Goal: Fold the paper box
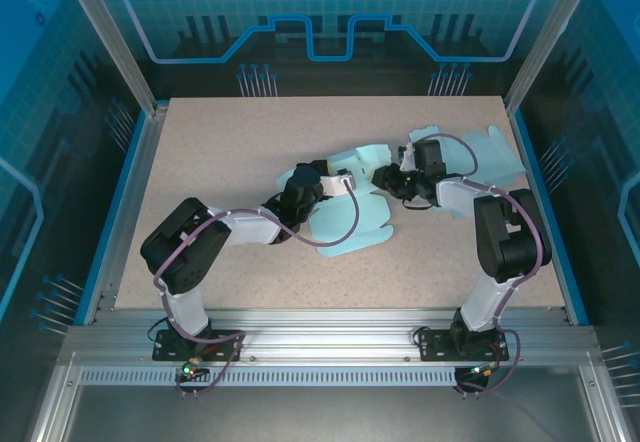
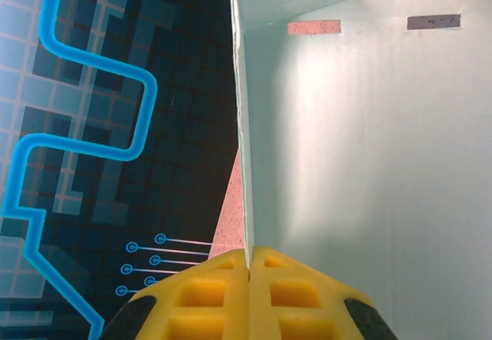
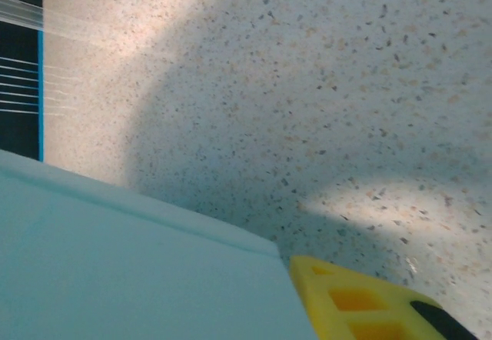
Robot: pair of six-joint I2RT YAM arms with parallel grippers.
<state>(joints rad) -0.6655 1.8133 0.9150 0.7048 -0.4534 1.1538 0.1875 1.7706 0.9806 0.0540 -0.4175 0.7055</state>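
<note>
near the middle of the tabletop [image 1: 230,152], spreading toward its far right corner: pale blue paper box [image 1: 362,224], partly flat, one panel upright. clamped tight on that upright panel's edge [image 2: 369,163] by the left gripper [image 2: 248,267], yellow fingers pressed together with card between. just beside the box's middle, right gripper [image 1: 385,176]; one yellow finger [image 3: 350,301] at a panel corner, jaws partly open, whether still closing cannot tell.
</note>
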